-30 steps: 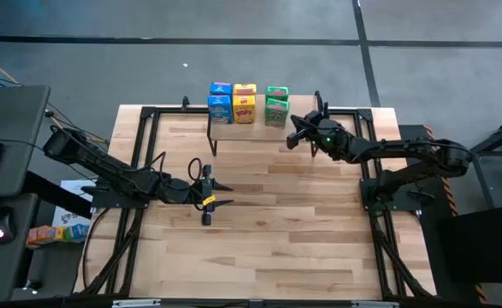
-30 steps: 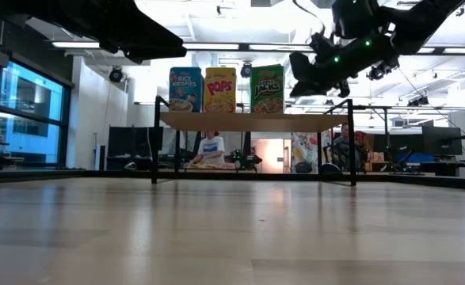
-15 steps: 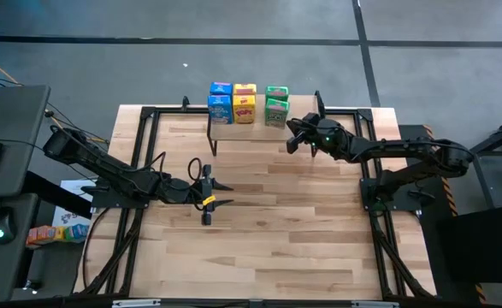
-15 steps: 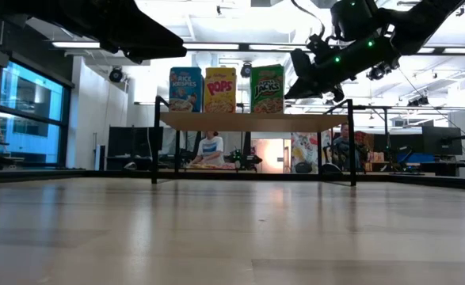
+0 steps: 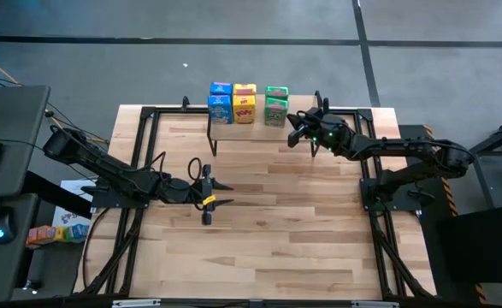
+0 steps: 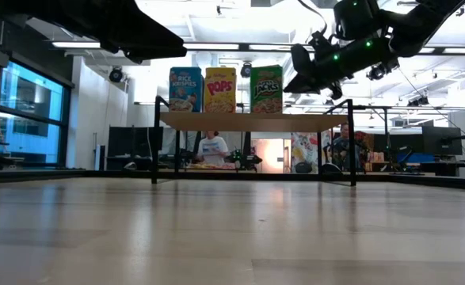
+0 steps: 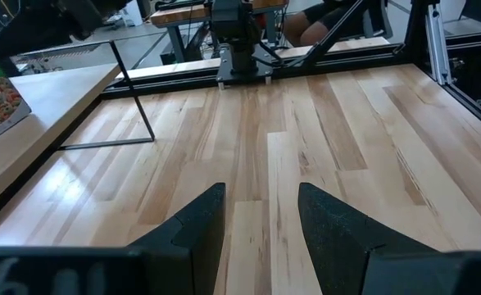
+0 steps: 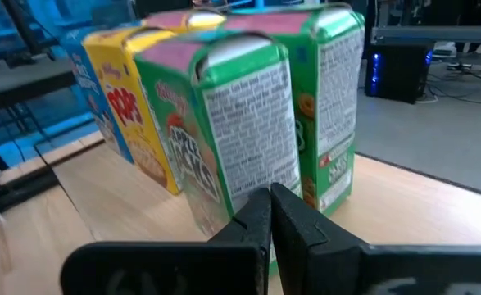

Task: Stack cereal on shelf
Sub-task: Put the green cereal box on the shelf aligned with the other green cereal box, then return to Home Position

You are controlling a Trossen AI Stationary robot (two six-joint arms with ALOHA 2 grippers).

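Several cereal boxes stand upright in two rows on the shelf (image 5: 244, 130) at the table's far edge: blue (image 5: 221, 103), yellow (image 5: 245, 105) and green (image 5: 276, 109). In the low view they show as blue (image 6: 185, 89), yellow (image 6: 220, 89) and green (image 6: 267, 89) on the shelf board (image 6: 248, 121). My right gripper (image 5: 292, 130) is shut and hangs level at the shelf's right end, its tips (image 8: 270, 215) right at the nearer green box (image 8: 240, 131). My left gripper (image 5: 222, 195) hangs open over the table's middle, nothing between its fingers (image 7: 260, 197). My right gripper's shut fingertips (image 8: 256, 215) stand level against the lower part of the nearer green box's printed side panel (image 8: 248, 176), coming from the table's right. I cannot tell whether they touch it. The box stands upright on the shelf.
Black frame rails (image 5: 139, 154) run along the table's left and right sides. The shelf's thin black legs (image 7: 142, 106) stand on the tabletop. Bare wooden tabletop (image 5: 268, 231) spreads between the arms and toward the near edge. A person sits in the room beyond (image 6: 211, 149).
My right gripper, still shut, has swung a little toward the green cereal boxes and the table's far edge, turning slightly. The boxes stand as before.
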